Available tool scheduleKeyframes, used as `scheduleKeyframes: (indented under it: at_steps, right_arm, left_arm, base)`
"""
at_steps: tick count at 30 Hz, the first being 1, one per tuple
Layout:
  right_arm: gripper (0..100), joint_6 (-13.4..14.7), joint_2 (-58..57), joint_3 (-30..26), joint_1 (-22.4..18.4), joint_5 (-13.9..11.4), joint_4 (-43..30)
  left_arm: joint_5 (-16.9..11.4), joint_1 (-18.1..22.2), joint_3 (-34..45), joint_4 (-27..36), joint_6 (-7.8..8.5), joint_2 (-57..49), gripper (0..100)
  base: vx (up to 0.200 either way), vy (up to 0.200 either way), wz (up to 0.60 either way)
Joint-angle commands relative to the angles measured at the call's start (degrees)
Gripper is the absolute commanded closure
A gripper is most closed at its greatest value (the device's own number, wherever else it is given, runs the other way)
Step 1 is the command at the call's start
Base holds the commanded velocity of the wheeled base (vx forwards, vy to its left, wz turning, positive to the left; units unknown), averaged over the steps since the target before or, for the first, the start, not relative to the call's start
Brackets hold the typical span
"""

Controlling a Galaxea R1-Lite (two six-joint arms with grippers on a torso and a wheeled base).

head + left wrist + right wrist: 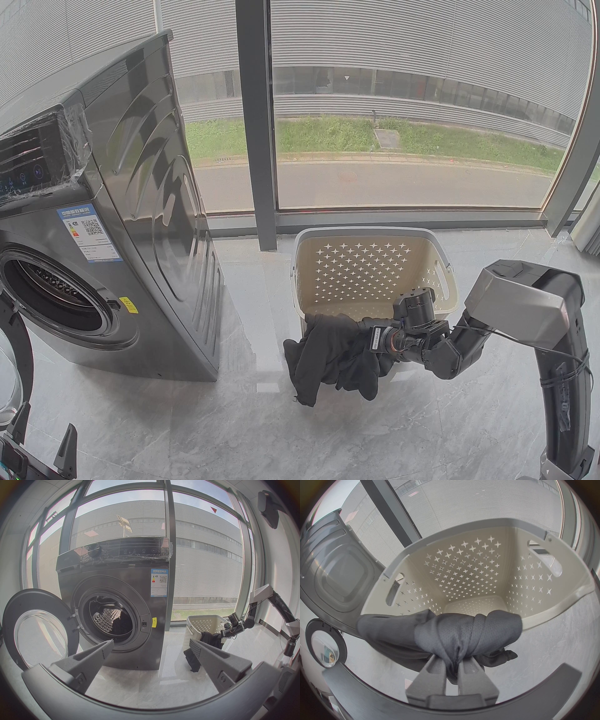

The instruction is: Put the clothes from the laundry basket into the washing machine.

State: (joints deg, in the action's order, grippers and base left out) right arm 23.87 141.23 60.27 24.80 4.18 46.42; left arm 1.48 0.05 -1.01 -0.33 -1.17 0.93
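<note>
Charcoal fabric with a fine mesh weave makes up the garment [462, 633], which is bunched into a thick twisted roll where the right gripper [452, 664] has it: the two grey fingers are pressed close together on a pinched fold of the cloth. From the head view the garment lies draped over the near rim of the laundry basket [369, 233], and most of it hangs down the outside wall in loose dark folds toward the pale marble floor [375, 431]; whether its lowest edge touches the floor I cannot tell. The basket is cream plastic pierced with small star-shaped holes, has a grey rim and handle slots in its sides, and stands near the window [406, 125]. The washing machine [125, 219] is dark grey and stands well apart from the basket on the robot's left, its round door [34, 627] swung wide and the metal drum [109, 620] showing. The left gripper [151, 642] hangs before that opening with its fingers spread wide and nothing between them.
</note>
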Motion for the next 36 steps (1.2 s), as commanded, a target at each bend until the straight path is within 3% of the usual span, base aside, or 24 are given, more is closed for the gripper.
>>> scheduleKeyframes:
  at_steps: [1,8,10,11,16,29,33,36]
  right_arm:
    - [100,-0.5,-11.2,-7.4,0.7,-0.1,1.9]
    - [100,-1.3,-26.2,-19.0,2.5,-0.5,6.4]
    - [100,-1.4,-26.7,-19.5,2.7,-0.5,6.8]
    - [100,-2.2,-30.7,-23.6,4.1,-0.5,9.1]
    - [100,-2.2,-37.2,-29.2,7.3,-0.4,10.9]
    - [100,-4.5,-53.6,-35.6,11.8,-0.3,11.1]
    - [100,-7.8,-55.5,-35.9,12.6,-0.1,10.7]
    - [100,-8.6,-55.4,-36.1,12.6,0.0,11.1]
  left_arm:
    - [0.0,0.0,0.8,0.0,-0.06,-0.9,0]
    - [0.0,0.0,0.8,0.0,-0.06,-0.9,0]
    - [0.0,0.0,0.8,0.0,-0.06,-0.9,0]
    - [0.0,0.0,0.8,0.0,-0.06,-0.9,0]
    - [0.0,0.0,0.8,0.0,-0.06,-0.9,0]
    - [0.0,0.0,0.8,0.0,0.03,-0.9,0]
    - [0.0,0.0,0.8,0.1,0.03,-0.9,0]
    - [0.0,0.0,0.8,0.1,0.03,-0.9,0]
  base:
    - [0.000,0.000,0.00]
    - [0.000,0.000,0.00]
    - [0.000,0.000,0.00]
    - [0.000,0.000,0.00]
    - [0.000,0.000,0.00]
    - [0.000,0.000,0.00]
    - [0.000,0.000,0.00]
    - [-0.133,0.000,0.00]
